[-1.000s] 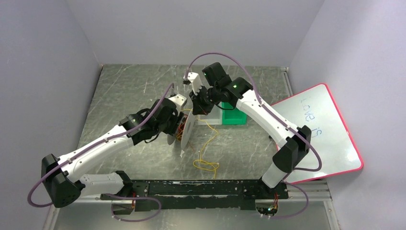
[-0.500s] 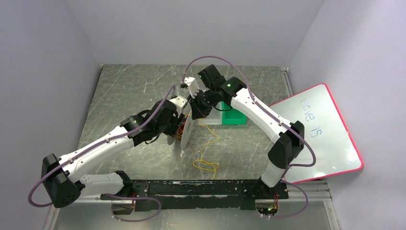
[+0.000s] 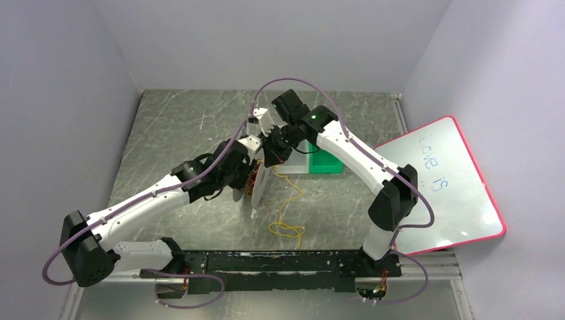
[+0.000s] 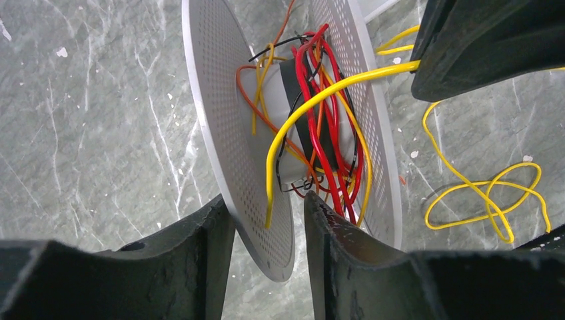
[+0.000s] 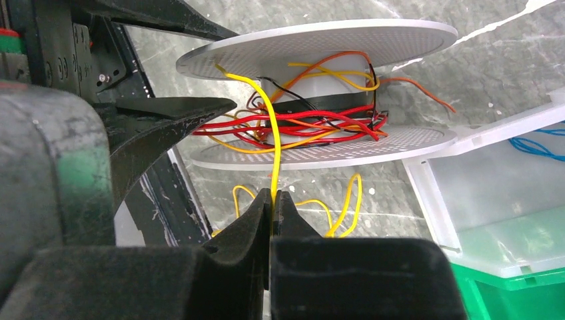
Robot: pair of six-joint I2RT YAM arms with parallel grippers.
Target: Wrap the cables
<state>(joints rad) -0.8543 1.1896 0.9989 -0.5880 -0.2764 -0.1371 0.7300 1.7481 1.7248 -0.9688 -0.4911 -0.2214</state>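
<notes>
At the white reel (image 4: 220, 100), left jaws open around one flange's rim, red, orange and yellow cables (image 4: 320, 113) wound loosely round its hub, right jaws pinched shut on a yellow strand (image 5: 273, 160) just beside it, slack loops (image 3: 288, 230) on the bench (image 3: 173, 120) near the reel.

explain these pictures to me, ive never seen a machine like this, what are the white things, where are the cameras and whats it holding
Two white robot arms are bolted to a table. The wide picture looks down from above: left arm, right arm. The other two come from a camera on each wrist, so each sees its own arm's tip up close. The left fingers sit either side of one disc of a white spool, not yet holding it; red, orange and yellow cables are wound on it. The right fingers pinch the yellow cable, whose loose end lies looped on the table. A green box and a whiteboard are nearby.
</notes>
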